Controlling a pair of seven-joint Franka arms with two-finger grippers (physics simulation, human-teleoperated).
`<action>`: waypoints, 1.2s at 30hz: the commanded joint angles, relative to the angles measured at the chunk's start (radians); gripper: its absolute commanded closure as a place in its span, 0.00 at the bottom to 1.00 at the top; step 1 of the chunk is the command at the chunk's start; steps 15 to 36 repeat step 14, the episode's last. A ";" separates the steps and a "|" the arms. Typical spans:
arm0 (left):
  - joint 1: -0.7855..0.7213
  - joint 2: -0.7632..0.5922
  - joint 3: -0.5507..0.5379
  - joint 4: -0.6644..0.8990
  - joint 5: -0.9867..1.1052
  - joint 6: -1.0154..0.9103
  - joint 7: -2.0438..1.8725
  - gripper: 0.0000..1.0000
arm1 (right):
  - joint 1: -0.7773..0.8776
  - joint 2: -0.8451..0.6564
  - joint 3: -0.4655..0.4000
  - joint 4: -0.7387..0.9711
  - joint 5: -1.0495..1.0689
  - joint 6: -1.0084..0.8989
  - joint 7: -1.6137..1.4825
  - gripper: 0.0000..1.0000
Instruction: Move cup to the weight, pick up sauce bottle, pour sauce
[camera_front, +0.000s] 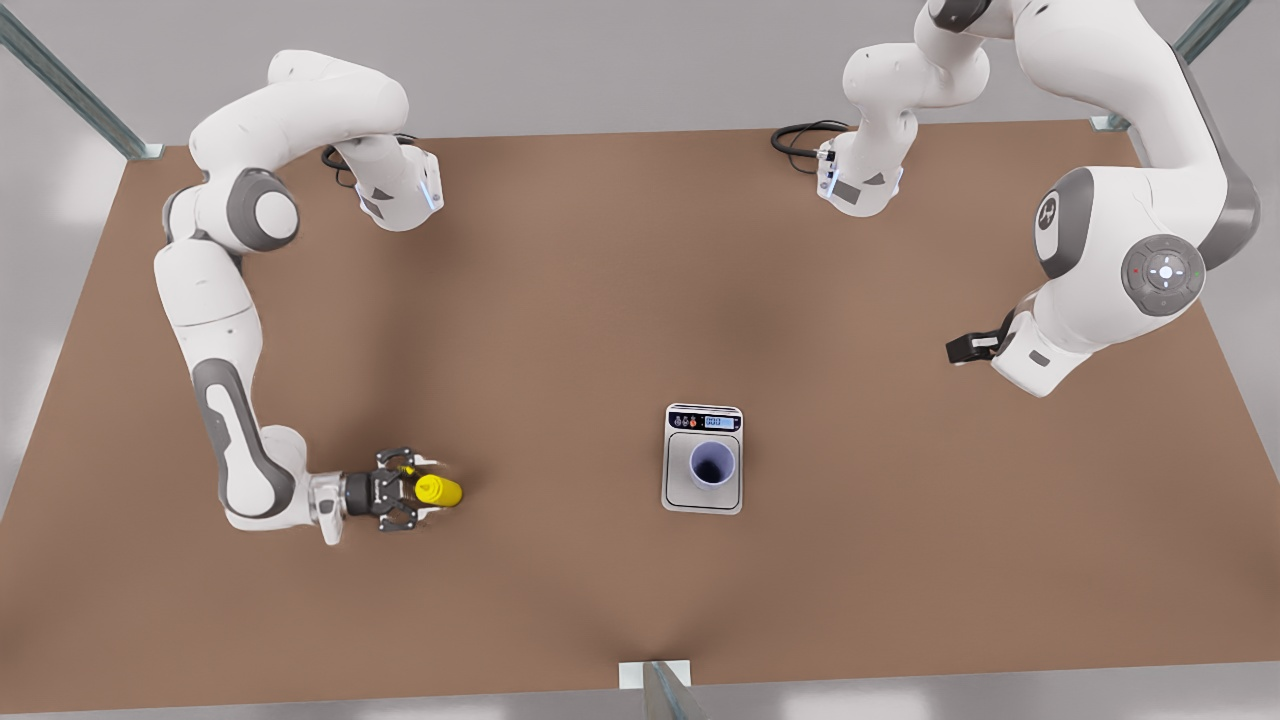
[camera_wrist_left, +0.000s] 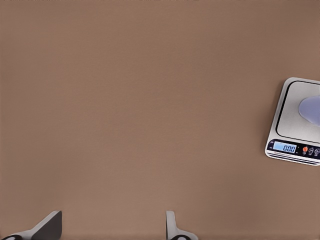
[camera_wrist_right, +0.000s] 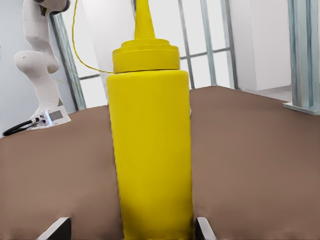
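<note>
On the near part of the desk (camera_front: 560, 300), toward the front view's left, the right gripper (camera_front: 425, 489) reaches in low and level with the sauce bottle (camera_front: 438, 490) between its jaws. The right wrist view shows the yellow body standing upright between the two fingertips (camera_wrist_right: 204, 231) with a clear gap on the left, so the jaws appear still open around its lower half, leaving the nozzle free above. Gripping low like that should let the wrist tip the spout over a rim later.

Farther toward the middle of the desk sits the weight (camera_front: 703, 498), its lit display strip on the far edge. The cup (camera_front: 712, 465) stands upright on the grey plate, mouth open upward, well apart from the bottle. I judge the first step done, and the bottle grasp not yet closed; the carry across to the cup remains.

Beyond, at the front view's right, the left gripper (camera_front: 968, 347) hangs raised above the desk and waits. The left wrist view shows its fingertips (camera_wrist_left: 172, 227) spread wide with nothing between them, the weight (camera_wrist_left: 296, 120) off to one side.
</note>
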 joint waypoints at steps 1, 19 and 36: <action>0.000 0.000 0.000 0.000 0.000 -0.002 0.000 0.00 | -0.020 -0.006 -0.001 0.000 -0.030 -0.022 0.001 0.00; 0.000 0.000 0.000 0.000 0.000 -0.002 0.000 0.00 | 0.418 -0.897 -0.272 0.006 -0.919 -0.196 2.282 0.00; 0.000 0.000 0.000 0.000 0.000 -0.002 0.000 0.00 | 0.418 -0.897 -0.272 0.006 -0.919 -0.196 2.282 0.00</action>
